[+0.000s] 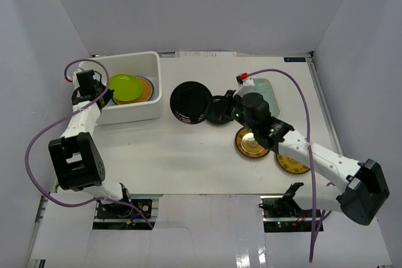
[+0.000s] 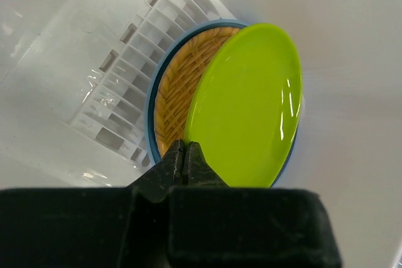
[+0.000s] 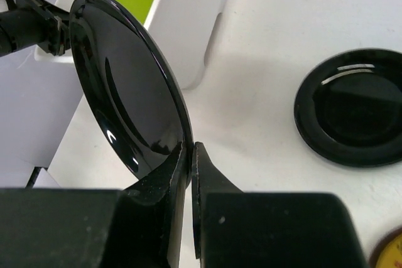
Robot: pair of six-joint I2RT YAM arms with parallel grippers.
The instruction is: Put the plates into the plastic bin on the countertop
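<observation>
Plates in bin: lime green plate (image 2: pixel 248 105) leans on the wicker plate (image 2: pixel 182 80), which sits in the light blue plate (image 2: pixel 149 117). All three lie toward the right end of the plastic bin (image 1: pixel 133 115).
Plates outside bin: held black plate (image 3: pixel 125 86) is in my right jaws. The second black plate (image 3: pixel 355 114) lies flat on the countertop (image 1: pixel 188 155) close by. A gold plate (image 1: pixel 251 144) and another gold plate (image 1: pixel 291 164) lie beside my right arm. The pale mint plate (image 1: pixel 267 87) is partly hidden behind that arm.
Left gripper (image 2: pixel 184 155): jaws are closed to a hairline at the lime green plate's near rim. I read this as a pinch on that rim, plate not yet let go.
Right gripper (image 3: pixel 191 155): jaws are narrow, clamped on the near rim of the held black plate. The plate is held roughly flat, with the bin beyond it.
Step in hand (my judgement): carry the held black plate across to the bin.
Grip note: the rim is glossy and the bite is thin, so the plate could swivel. Hold the pinch firm and move slowly.
Clearance: raise the plate's low edge above the bin's flared rim before crossing it.
Traffic: my left gripper sits inside the bin, so it should open and pull out before my right one enters.
Release: keep the plate flat, low over the stack, then open.
Risk: clipping the second black plate on the way.
</observation>
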